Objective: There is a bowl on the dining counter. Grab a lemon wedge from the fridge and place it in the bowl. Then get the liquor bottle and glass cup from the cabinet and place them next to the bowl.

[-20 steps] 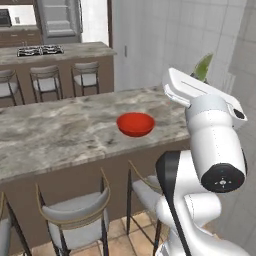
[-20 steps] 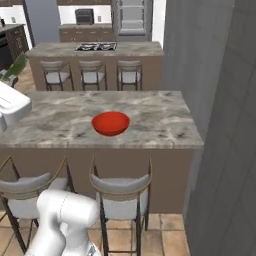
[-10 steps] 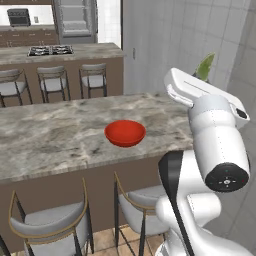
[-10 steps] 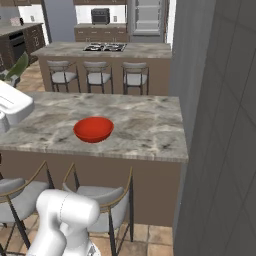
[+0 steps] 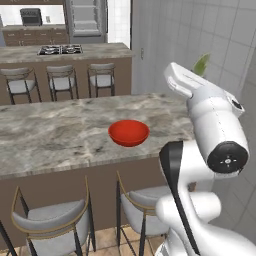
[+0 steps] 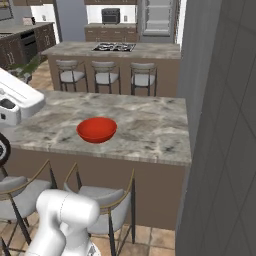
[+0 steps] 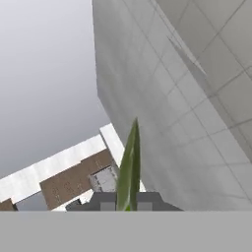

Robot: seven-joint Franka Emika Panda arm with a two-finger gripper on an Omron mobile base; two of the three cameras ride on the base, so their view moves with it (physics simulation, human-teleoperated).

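Note:
The red bowl (image 5: pixel 129 133) (image 6: pixel 97 129) sits on the dining counter (image 5: pixel 45 137) (image 6: pixel 150 131), near its front edge. In the hand view my gripper (image 7: pixel 127 202) is shut on the lemon wedge (image 7: pixel 130 162), a thin green sliver sticking up between the two dark fingertips (image 7: pixel 102 201). The wedge's tip (image 5: pixel 202 64) also peeks out behind my white arm, raised high to the right of the bowl and well above the counter. At the back of the room stands the fridge (image 5: pixel 87 20) (image 6: pixel 158 17). The liquor bottle, glass cup and cabinet are out of view.
Grey-cushioned stools (image 5: pixel 50 225) (image 6: pixel 107 202) stand along the counter's near side. Behind it is a second marble counter with a black gas hob (image 5: pixel 60 50) (image 6: pixel 114 47) and more stools. A grey tiled wall (image 5: pixel 225 45) (image 6: pixel 220 125) rises close on the right.
The whole picture has shifted, so the base has driven: counter and bowl now sit further right in the left base view. The arm and the held wedge are now a little higher.

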